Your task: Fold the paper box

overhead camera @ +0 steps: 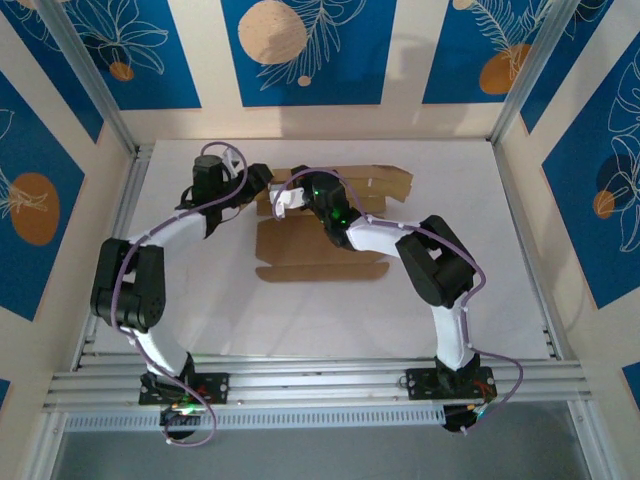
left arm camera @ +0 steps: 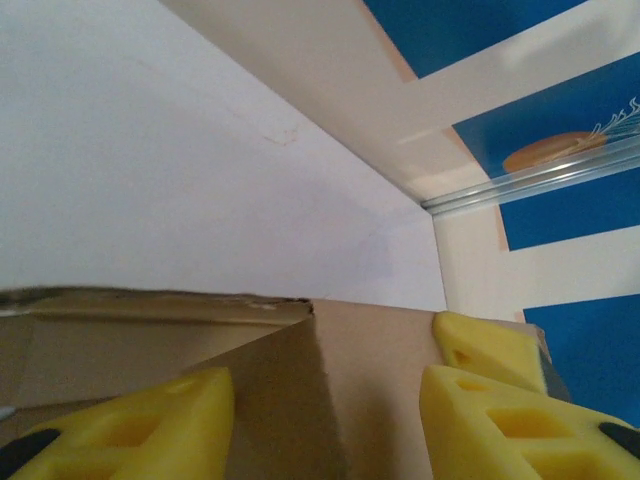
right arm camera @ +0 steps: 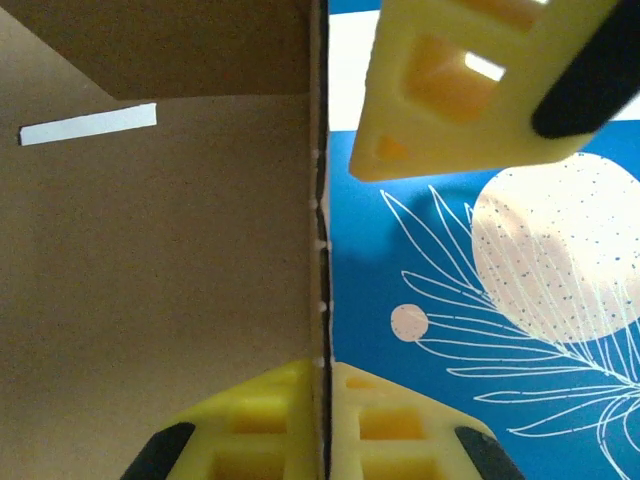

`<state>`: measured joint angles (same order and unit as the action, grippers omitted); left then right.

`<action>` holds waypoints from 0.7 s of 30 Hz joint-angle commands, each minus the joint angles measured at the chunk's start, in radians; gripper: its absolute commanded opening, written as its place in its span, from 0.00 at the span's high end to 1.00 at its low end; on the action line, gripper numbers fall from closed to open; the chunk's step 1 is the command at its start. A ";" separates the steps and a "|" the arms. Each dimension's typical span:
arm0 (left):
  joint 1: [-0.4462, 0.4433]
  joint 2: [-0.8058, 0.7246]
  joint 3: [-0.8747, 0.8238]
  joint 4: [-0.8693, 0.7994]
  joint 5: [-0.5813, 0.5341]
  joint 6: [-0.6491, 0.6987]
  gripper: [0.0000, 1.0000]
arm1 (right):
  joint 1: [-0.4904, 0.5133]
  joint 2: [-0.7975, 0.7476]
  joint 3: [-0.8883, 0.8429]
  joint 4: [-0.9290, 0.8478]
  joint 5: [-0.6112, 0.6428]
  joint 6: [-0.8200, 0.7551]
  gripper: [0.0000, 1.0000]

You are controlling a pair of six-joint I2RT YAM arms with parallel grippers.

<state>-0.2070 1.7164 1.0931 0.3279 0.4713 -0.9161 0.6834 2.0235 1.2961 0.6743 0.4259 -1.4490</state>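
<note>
The paper box (overhead camera: 320, 248) lies on the white table (overhead camera: 200, 290). It is half formed: its brown base is flat, a narrow flap sticks out on the side nearest my bases, and its tabbed panels are at the far side. At the box's far left corner my right gripper (right arm camera: 325, 405) is clamped shut on the thin edge of an upright cardboard wall, with one yellow finger (right arm camera: 255, 425) on the inner face and the other on the outer face. White shows through a small slot in the cardboard there. Just beside it, at the same corner, my left gripper (left arm camera: 325, 400) has its yellow fingers (left arm camera: 150, 420) spread apart. A cardboard panel and its folded edge stand between them, and I cannot tell whether the pads press on it. Beyond the box's far side rises the back wall (overhead camera: 300, 50), blue panels with white leaves and pale discs.
</note>
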 commanded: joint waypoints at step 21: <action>0.003 0.018 -0.082 0.053 -0.039 0.041 0.65 | 0.038 -0.203 -0.046 -0.226 -0.046 0.225 0.41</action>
<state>-0.2096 1.7191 1.0412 0.3733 0.4629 -0.9035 0.7010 1.8984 1.2709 0.4690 0.4149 -1.2861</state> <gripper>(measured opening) 0.353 0.566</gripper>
